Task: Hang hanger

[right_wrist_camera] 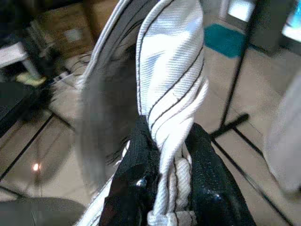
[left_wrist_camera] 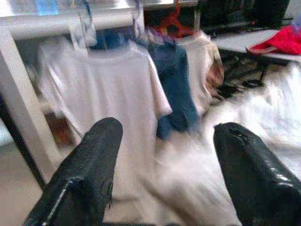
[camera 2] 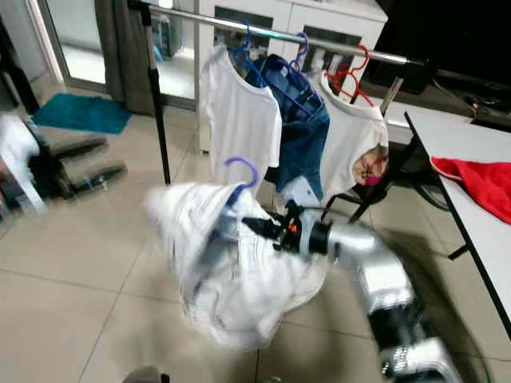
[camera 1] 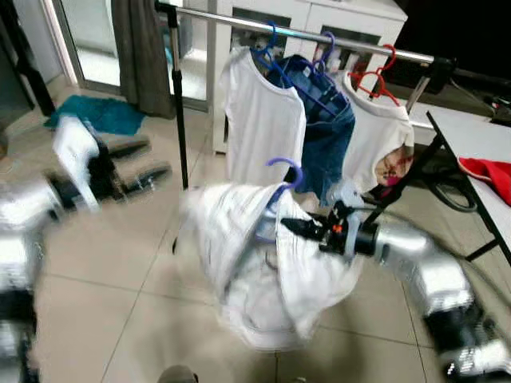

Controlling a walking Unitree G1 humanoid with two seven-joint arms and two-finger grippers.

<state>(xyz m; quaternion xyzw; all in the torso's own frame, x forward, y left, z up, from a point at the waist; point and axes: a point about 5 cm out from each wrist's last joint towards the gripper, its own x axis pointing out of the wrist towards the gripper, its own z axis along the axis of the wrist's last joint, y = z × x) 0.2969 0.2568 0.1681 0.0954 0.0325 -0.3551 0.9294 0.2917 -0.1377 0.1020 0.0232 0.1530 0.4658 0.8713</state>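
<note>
At frame centre the right gripper [camera 1: 294, 227] pinches one white striped garment [camera 1: 263, 271] on a purple hanger [camera 1: 281, 179]; three hung clothes upper centre; left gripper [camera 1: 148, 163] spread wide.

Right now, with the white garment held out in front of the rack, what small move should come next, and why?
Probably raise the right gripper, shut on the white garment, toward the rail. Its purple hanger hook sits well below the rail, and the bare stretch lies left of the hung white shirt. The left gripper is open and apart.
</note>
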